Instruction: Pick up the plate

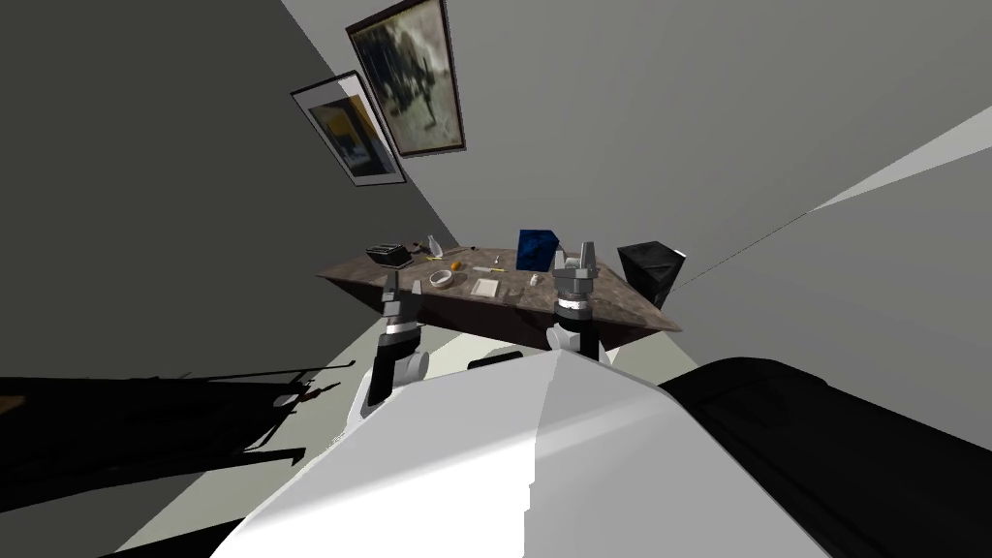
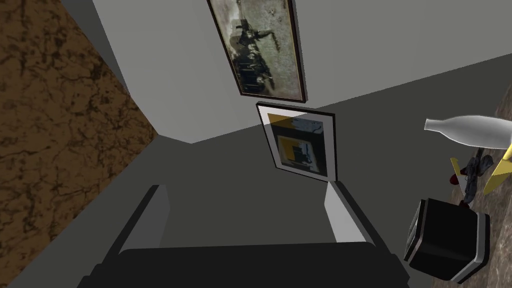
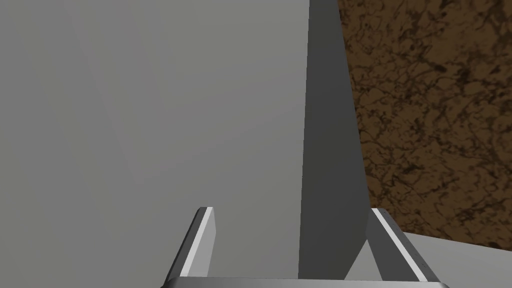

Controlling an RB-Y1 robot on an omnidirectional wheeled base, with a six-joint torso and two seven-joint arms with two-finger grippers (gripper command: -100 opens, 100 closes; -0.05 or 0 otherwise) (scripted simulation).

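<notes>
Head view: the plate (image 1: 485,287) lies flat mid-worktop (image 1: 620,308), just beside a white ring (image 1: 441,279). Our left gripper (image 1: 402,286) and right gripper (image 1: 573,255) are up on either side of it, not touching.

Left wrist: our fingers (image 2: 340,210) are spread wide. There's a black box (image 2: 445,240) and a white bottle (image 2: 470,131) off to the side.

Right wrist: fingers (image 3: 200,240) spread wide too, just wall ahead.

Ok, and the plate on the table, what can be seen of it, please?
The plate is small, square, flat and plain white, with a faint inner border; its material does not show. It lies flat on the dark mottled table, near the front edge, beside a white ring-shaped thing. Nothing rests on it, and neither the left gripper nor the right gripper touches it.
</notes>
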